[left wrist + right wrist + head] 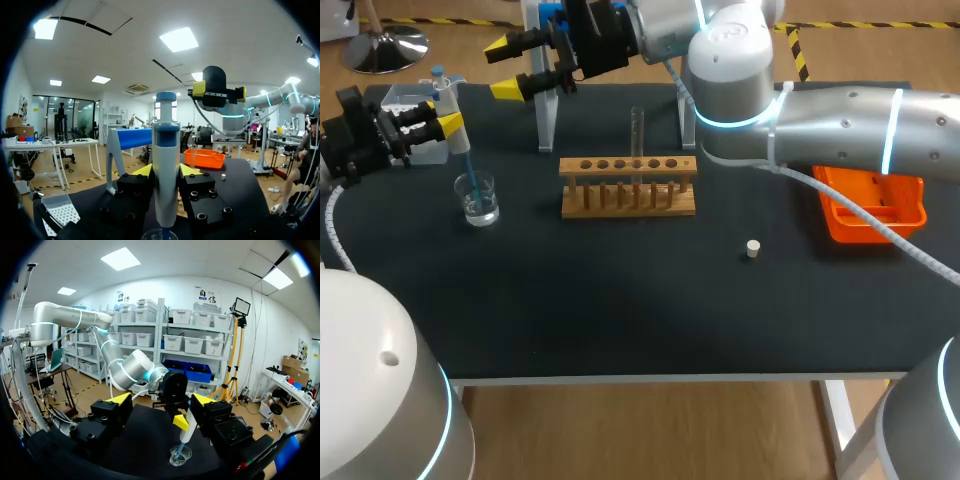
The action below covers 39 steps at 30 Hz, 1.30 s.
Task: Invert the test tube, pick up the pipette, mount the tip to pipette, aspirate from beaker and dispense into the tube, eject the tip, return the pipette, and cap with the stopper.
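A: Where was the pipette?

B: The pipette [444, 95] stood upright, pinched by its body in the left gripper [445, 125]. Its blue tip [470, 172] was down in the beaker [478, 200], at 9 o'clock from the rack [628, 190]. Looked like the aspirate step.

A: And the right gripper?

B: The right gripper [510, 67] was spread and holding nothing, at 11 o'clock from the rack. In its wrist view the beaker sat ahead of it.

A: How would things handle?

B: My guess: the pipette was light, stiff plastic. The mid-body grip below the plunger was right, since it left the top free. The tip was thin and only pushed on, so a knock on the glass could bend it or pop it off. The beaker was light glass holding little liquid, so easy to tip. The test tube [637, 130] was glass too, slick and fragile. It stood mouth-up in the rack, and the bare upper part was the place to hold it. The stopper [752, 249], at 4 o'clock from the rack, was tiny and might roll.

A: Counts?

B: One pipette, one tip mounted, one beaker, one tube, one rack, one stopper. One orange tray [905, 190] at 3 o'clock. Two grippers.
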{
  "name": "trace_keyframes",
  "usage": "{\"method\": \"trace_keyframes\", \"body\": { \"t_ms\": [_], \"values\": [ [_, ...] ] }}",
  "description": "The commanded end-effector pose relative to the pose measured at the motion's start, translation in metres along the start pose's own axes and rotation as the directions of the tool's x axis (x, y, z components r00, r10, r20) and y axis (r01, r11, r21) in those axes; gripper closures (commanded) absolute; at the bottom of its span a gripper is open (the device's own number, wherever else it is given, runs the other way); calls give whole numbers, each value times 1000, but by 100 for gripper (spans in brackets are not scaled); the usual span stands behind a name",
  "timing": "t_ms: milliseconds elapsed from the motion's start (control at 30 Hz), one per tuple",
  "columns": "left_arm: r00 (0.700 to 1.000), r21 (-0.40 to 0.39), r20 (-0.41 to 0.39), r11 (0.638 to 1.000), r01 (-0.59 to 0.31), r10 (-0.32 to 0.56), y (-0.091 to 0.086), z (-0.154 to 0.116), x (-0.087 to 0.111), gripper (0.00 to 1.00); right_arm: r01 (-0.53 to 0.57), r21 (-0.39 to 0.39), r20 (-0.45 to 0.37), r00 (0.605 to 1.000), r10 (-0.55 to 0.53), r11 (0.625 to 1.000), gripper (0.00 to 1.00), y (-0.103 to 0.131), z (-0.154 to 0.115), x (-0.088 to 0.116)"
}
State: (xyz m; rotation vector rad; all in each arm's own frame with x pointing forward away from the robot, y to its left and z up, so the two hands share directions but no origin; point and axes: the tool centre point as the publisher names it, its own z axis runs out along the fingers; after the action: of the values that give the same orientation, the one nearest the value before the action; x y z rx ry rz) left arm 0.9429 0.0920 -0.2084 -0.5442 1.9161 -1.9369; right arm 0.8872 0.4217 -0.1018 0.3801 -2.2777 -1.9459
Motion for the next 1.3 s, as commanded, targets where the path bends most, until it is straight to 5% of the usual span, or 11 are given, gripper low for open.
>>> {"method": "trace_keyframes", "body": {
  "t_ms": [33, 1300],
  "values": [
    [1000, 2, -3, 1000, -1, 1, 0, -1, 0, 100, 0, -33, -106, 994, -4, 999, 100, 3, 7, -11],
    [1000, 2, -3, 1000, -1, 1, 0, -1, 0, 100, -77, -131, -64, 996, 69, 988, 100, 13, 62, -43]
  ]
}}
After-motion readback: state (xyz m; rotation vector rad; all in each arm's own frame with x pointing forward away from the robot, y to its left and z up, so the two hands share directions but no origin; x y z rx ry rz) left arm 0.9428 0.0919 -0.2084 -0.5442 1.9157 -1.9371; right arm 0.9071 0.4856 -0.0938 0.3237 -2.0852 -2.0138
